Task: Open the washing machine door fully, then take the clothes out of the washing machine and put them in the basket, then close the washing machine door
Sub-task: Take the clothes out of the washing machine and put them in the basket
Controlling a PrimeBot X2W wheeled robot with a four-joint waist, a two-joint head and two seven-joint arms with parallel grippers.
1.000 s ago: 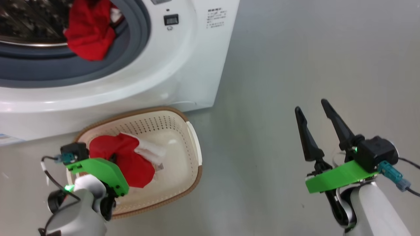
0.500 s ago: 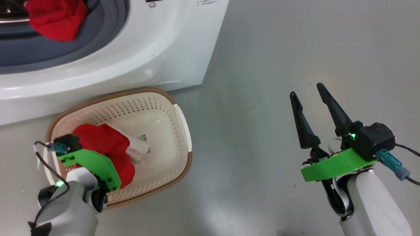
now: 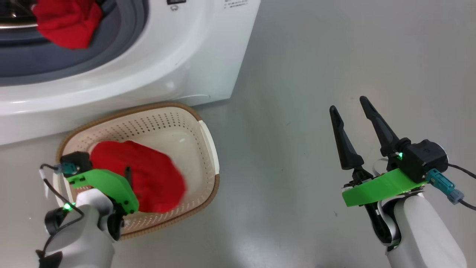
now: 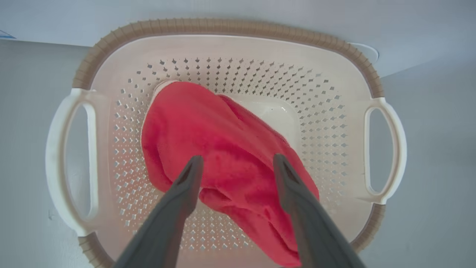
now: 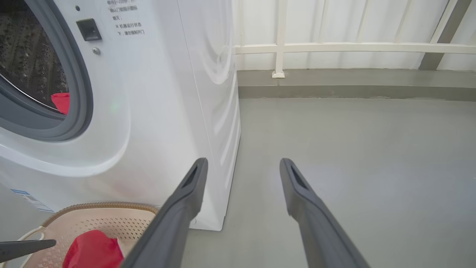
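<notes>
Red garment (image 4: pixel 223 149) approx diagonal across basket (image 4: pixel 230 28)

Clothes (image 4: pixel 208 137) fleecy red cloth; basket (image 4: pixel 223 26) matt perforated plastic; washing machine (image 3: pixel 178 56) glossy white.

Small print on the washing machine (image 5: pixel 167 93) looks Chinese, unreadable.

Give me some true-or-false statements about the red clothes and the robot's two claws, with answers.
1. A red fabric garment lies in the cream perforated plastic basket. True.
2. The left claw is clamped on it. False: its fingers stand apart over it.
3. A second red garment sits in the white washing machine's opening. True.
4. The right claw holds clothing. False: it is open and empty over the grey floor.
</notes>
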